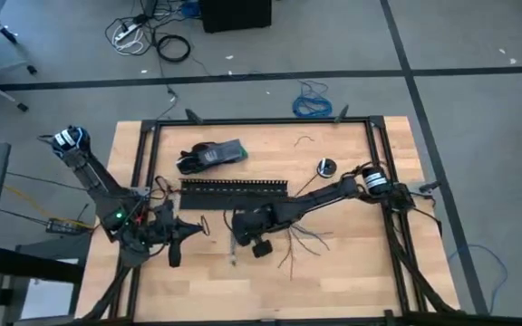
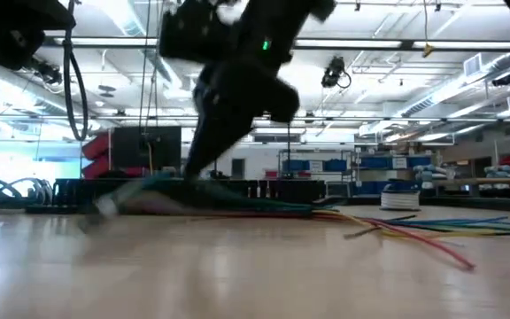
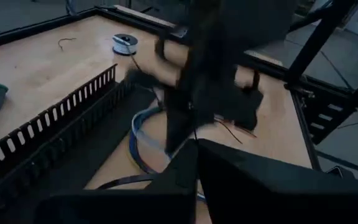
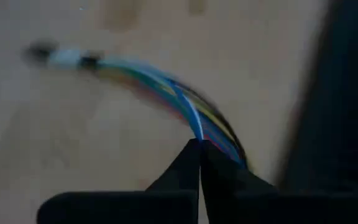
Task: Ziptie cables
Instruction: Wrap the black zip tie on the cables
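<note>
Ahead of the black fingers [image 4: 199, 163], the cables [image 4: 185, 99] run blue, white, yellow, red and green. The slotted channel [image 1: 234, 187] is black, and the worktop [image 1: 352, 263] is pale wood.

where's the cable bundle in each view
High view: the cables lie centre-low on the table, ends splayed toward the right, under the right gripper.
Low view: they run flat along the tabletop, ends fanning right.
Left wrist view: a blue loop beside the black slotted channel.
Right wrist view: a coloured arc ahead of the closed jaws.
Shared landmark: the slotted channel.
</note>
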Controlling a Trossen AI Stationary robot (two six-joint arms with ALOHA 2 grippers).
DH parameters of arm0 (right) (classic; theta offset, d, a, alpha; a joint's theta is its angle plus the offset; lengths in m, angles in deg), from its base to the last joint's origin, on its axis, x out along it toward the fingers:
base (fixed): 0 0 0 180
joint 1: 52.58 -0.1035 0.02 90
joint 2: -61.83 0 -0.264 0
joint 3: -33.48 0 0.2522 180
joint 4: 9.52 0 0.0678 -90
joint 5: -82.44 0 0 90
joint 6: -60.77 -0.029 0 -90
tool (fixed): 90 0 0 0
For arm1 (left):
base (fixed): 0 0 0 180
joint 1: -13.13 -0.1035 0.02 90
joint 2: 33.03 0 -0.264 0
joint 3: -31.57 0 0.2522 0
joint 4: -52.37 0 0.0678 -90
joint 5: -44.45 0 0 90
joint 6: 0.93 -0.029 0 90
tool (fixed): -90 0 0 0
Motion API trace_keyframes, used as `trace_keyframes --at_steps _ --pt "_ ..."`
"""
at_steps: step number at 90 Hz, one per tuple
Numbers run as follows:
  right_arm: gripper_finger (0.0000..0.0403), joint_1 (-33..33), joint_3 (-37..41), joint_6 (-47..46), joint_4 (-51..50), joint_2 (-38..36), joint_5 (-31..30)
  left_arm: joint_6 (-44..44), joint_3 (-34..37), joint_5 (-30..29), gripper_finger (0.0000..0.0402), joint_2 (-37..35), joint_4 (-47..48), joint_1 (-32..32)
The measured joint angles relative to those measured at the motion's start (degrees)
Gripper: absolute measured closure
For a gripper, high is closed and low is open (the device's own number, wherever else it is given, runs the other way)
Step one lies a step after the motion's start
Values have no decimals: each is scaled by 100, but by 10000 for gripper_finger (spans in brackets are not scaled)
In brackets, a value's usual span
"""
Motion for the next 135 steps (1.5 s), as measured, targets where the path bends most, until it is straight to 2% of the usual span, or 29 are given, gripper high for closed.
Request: trace_keyframes --at_steps 9,28,39,68,80,91,97,103,112,124,135 --pt "402 -17 147 -57 -8 -180 -6 -18 0 -4 401 43 5 0" --pt "377 65 160 186 421 -141 807 -38 0 -6 401 95 14 -1" --pt "336 102 161 538 772 -65 849 -53 0 -6 401 95 3 -1" --pt "190 95 149 1628 1782 266 1208 -177 0 -6 401 93 -23 -2" --pt "158 116 164 1775 1996 656 1135 -184 0 -8 401 93 -8 -2" --pt "148 127 140 1742 2144 807 1211 -186 0 -8 401 93 -4 -2" --pt "154 127 141 1671 1886 869 1296 -188 0 -8 401 93 3 -2" --pt "178 131 136 1589 1626 914 1334 -186 0 -7 401 93 -9 -2" --pt "243 177 116 1294 1282 927 1572 -186 0 -6 401 93 -20 -2" --pt "369 253 115 1161 924 894 2064 -186 0 -26 401 91 -35 -2" --pt "397 252 147 880 771 729 1983 -204 0 -51 401 93 -118 -2"
